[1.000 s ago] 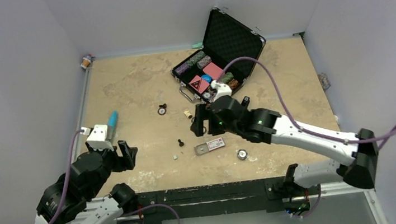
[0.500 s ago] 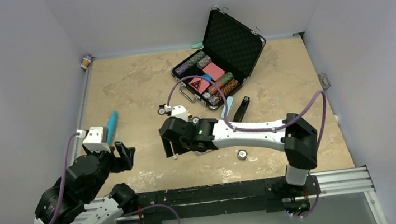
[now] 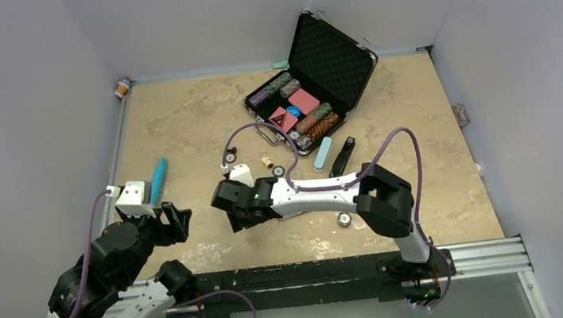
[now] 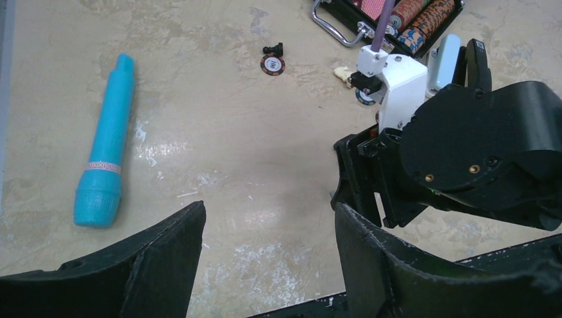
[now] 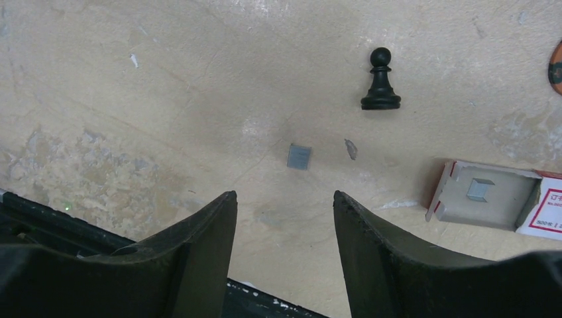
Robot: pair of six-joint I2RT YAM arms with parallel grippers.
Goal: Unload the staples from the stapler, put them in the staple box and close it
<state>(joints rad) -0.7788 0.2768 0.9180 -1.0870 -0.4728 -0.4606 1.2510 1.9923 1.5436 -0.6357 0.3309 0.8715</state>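
The black stapler [image 3: 342, 156] lies on the table beside a pale teal case [image 3: 323, 153], just in front of the chip case; in the left wrist view the stapler [image 4: 476, 58] shows behind the right arm. In the right wrist view a tiny grey strip of staples [image 5: 299, 157] lies on the table, just ahead of the open, empty right gripper [image 5: 283, 199]. From above, the right gripper [image 3: 230, 217] points down at the near middle of the table and hides the strip. My left gripper [image 4: 268, 218] stands open and empty near the front left [image 3: 177, 219].
An open black case [image 3: 310, 84] with poker chips stands at the back. A teal tube [image 3: 159, 179] lies left. A black pawn [image 5: 380, 83] and an opened staple box [image 5: 490, 195] sit near the strip. A loose chip [image 3: 343, 218] lies near the front edge.
My right arm has swung from in front of the case to the left and nearer, over the strip, its jaws narrowing. The stapler and teal case came into view. The left arm barely moved.
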